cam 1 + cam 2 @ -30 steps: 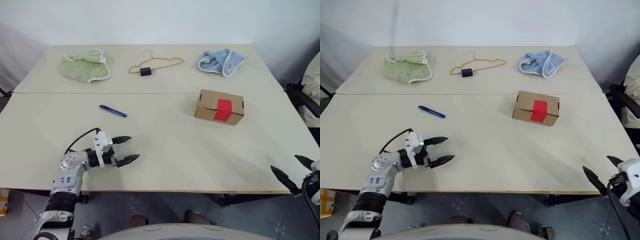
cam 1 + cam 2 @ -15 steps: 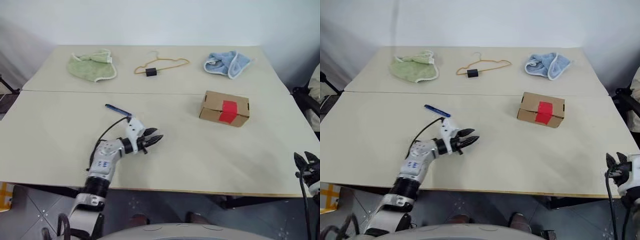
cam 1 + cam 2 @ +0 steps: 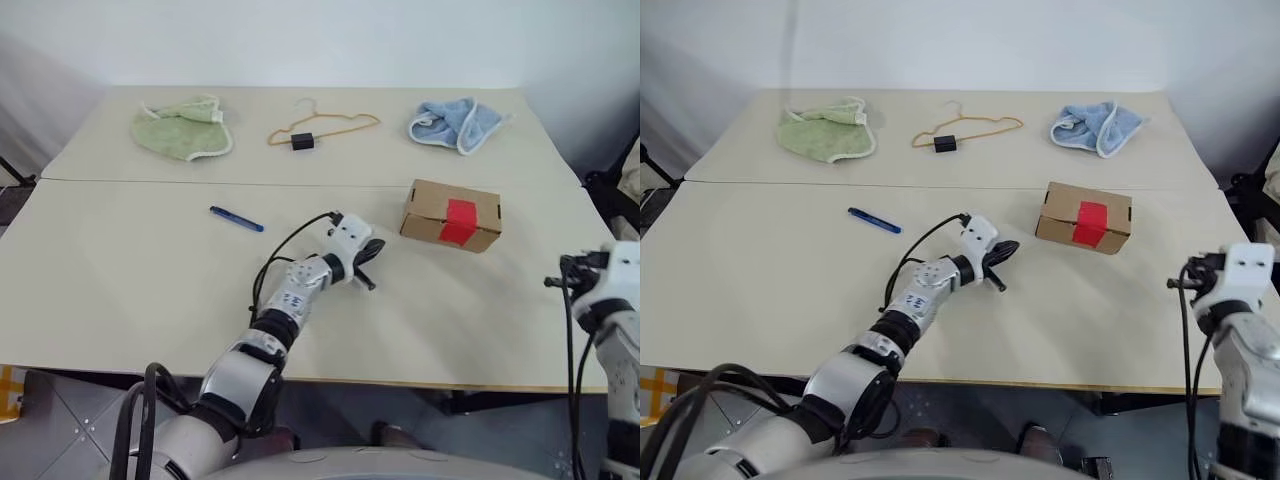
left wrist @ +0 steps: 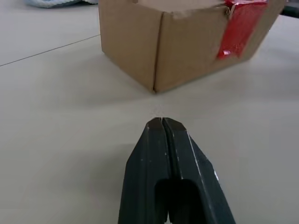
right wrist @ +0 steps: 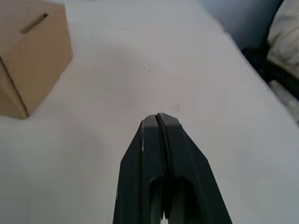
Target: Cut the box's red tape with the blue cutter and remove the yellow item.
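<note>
The brown box [image 3: 450, 214] sits right of the table's middle, with red tape [image 3: 458, 221] down its front face. The blue cutter [image 3: 237, 219] lies flat on the table left of centre, well apart from both grippers. My left gripper [image 3: 372, 250] is shut and empty, low over the table just left of the box; its wrist view has the closed tips [image 4: 161, 122] pointing at the box's corner [image 4: 156, 51]. Over the table's right front edge, my right gripper [image 3: 550, 282] is shut and empty, with the box [image 5: 28, 60] off to one side of it. The yellow item is partly visible.
Along the far side lie a pale green cloth [image 3: 182, 128], an orange wire hanger [image 3: 320, 128] with a black clip, and a light blue cloth [image 3: 455, 122]. A seam [image 3: 150, 183] runs across the table. Pale fabric and a dark chair [image 5: 280, 42] sit beyond the right edge.
My left arm swung right across the table toward the box and its gripper went from open to shut. My right gripper came forward over the table edge and also shut.
</note>
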Action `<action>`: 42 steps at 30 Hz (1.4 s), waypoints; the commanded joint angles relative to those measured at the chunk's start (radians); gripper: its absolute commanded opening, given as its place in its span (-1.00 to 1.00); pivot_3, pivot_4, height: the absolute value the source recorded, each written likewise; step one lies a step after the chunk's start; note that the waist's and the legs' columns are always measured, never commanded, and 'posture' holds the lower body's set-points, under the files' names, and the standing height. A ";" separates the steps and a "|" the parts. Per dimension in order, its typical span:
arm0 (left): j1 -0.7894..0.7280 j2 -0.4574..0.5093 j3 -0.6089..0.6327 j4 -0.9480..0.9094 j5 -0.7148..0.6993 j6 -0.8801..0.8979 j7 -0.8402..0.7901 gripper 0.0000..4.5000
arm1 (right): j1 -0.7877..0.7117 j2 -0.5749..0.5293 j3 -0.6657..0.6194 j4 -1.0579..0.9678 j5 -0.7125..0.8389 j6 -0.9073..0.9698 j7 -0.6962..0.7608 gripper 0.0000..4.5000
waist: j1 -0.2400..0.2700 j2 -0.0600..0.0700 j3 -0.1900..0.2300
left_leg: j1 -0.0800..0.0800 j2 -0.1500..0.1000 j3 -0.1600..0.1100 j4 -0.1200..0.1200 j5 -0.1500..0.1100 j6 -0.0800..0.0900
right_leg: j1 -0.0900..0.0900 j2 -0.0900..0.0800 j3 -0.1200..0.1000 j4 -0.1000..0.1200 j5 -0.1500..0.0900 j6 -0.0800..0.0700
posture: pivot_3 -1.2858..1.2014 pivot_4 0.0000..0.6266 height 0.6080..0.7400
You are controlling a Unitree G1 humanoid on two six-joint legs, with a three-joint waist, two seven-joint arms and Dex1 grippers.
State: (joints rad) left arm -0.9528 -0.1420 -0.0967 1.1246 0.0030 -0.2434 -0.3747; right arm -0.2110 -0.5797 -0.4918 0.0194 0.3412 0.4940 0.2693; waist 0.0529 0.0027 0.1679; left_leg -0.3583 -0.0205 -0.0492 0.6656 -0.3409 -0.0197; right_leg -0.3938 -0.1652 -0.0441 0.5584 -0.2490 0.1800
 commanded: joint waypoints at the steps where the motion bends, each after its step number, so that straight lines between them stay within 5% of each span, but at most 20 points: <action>1: -0.052 -0.031 0.025 0.077 0.010 -0.026 0.073 -0.99 | -0.068 -0.012 0.003 0.069 -0.004 -0.018 -0.004 -1.00 | -0.002 0.000 0.000 | 0.000 0.000 0.000 -0.001 0.000 0.000 | 0.000 0.000 0.000 0.000 0.000 0.000 | 0.03 -0.52 1.00; 11: -0.180 -0.067 0.201 0.164 -0.099 0.060 0.166 -0.99 | -0.311 -0.026 0.097 0.375 -0.033 -0.068 0.053 -1.00 | -0.018 0.000 0.001 | -0.002 0.000 0.003 -0.001 0.000 0.000 | -0.001 0.000 0.000 -0.003 0.001 0.002 | 0.03 -0.52 1.00; 19: -0.262 -0.096 0.296 0.189 -0.147 0.114 0.068 -0.99 | -0.403 -0.025 0.137 0.442 -0.040 -0.076 0.107 -1.00 | -0.029 0.000 0.001 | -0.004 0.000 0.003 -0.002 0.000 0.000 | -0.003 0.000 -0.001 -0.004 0.001 0.002 | 0.03 -0.52 1.00; 35: -0.203 0.025 0.181 0.116 -0.059 0.190 -0.391 -0.99 | -0.207 -0.046 0.229 -0.206 0.076 0.347 0.215 -1.00 | -0.031 0.000 0.001 | -0.009 0.000 0.004 0.001 0.000 0.000 | -0.008 0.000 -0.001 -0.003 0.001 0.003 | 0.03 -0.52 1.00; 42: -0.124 0.084 0.134 -0.041 -0.070 0.268 -0.496 -0.99 | -0.213 -0.050 0.296 -0.219 0.040 0.378 0.246 -1.00 | -0.040 0.000 0.001 | -0.009 0.000 0.004 0.004 0.000 0.000 | -0.008 0.000 0.000 0.001 0.002 0.002 | 0.03 -0.52 1.00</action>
State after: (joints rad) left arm -1.0731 -0.0300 0.0706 1.1519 -0.0698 0.0005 -0.8239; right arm -0.3889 -0.6408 -0.2789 -0.1679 0.3503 0.8886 0.4459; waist 0.0124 0.0028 0.1693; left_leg -0.3669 -0.0200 -0.0451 0.6705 -0.3407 -0.0202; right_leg -0.4022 -0.1652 -0.0444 0.5602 -0.2466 0.1820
